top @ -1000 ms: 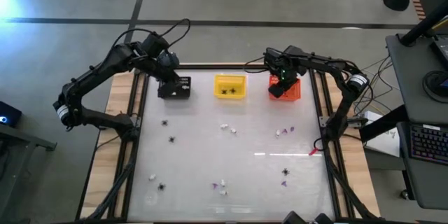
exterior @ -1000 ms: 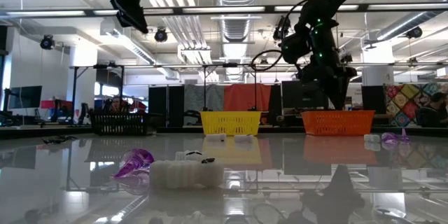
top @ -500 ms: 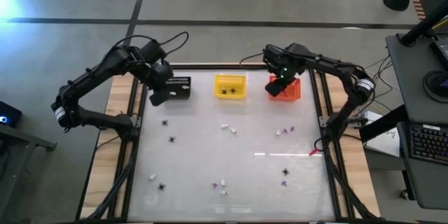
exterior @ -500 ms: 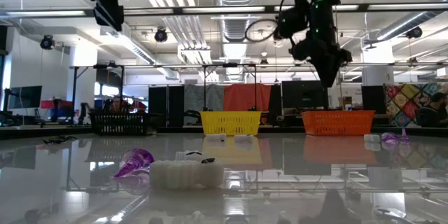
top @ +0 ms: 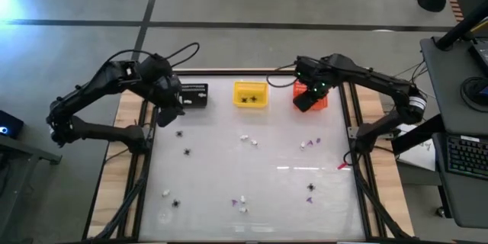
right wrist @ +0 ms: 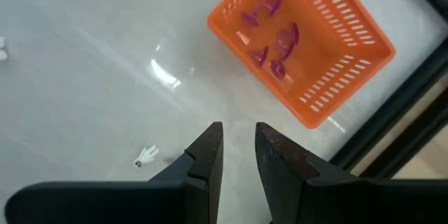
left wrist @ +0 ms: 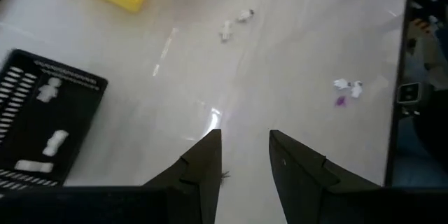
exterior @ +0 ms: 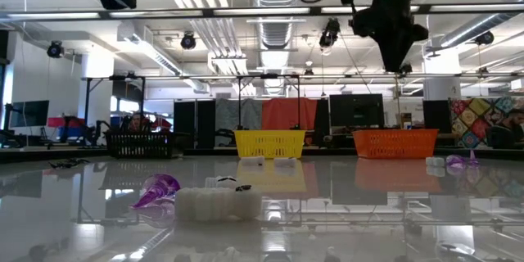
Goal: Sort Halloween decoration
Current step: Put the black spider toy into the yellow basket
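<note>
Hovered empty, left gripper [left wrist: 243, 157] parted by the black basket [top: 194, 95], right gripper [right wrist: 238, 155] narrowly parted near the orange basket [right wrist: 308, 49]; trinkets strewn toward six o'clock, unsorted.

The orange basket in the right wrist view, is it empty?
No, the orange basket holds several purple bits on its floor.

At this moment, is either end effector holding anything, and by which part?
Nothing is held. The left end effector and the right end effector both show an empty gap between their fingers, above the table.
</note>
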`<state>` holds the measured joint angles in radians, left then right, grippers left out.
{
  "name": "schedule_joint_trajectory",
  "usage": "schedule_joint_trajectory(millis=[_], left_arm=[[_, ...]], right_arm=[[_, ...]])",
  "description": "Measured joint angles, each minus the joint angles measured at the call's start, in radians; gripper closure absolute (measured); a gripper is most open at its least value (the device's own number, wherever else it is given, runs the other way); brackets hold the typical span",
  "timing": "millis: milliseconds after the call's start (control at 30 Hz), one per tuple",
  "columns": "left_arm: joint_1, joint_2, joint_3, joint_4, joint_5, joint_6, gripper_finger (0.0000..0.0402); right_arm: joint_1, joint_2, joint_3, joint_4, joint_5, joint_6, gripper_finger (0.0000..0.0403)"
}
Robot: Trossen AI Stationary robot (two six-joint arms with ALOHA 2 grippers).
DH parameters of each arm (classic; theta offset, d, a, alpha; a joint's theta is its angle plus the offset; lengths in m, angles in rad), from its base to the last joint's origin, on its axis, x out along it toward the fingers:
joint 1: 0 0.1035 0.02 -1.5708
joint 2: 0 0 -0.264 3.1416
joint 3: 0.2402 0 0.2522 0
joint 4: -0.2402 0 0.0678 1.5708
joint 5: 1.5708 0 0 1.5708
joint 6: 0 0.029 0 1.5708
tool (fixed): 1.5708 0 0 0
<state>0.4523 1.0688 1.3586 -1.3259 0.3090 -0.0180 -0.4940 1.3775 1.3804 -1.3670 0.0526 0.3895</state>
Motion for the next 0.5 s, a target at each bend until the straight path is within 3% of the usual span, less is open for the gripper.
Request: schedule_joint_trajectory(millis=[500], left_arm=[[-0.014,-0.027,0.0,-0.034,-0.03,0.001,0.0299]], right_arm=[[0.162,0.001,-0.014,-0.065,0.017,0.208,0.0326]])
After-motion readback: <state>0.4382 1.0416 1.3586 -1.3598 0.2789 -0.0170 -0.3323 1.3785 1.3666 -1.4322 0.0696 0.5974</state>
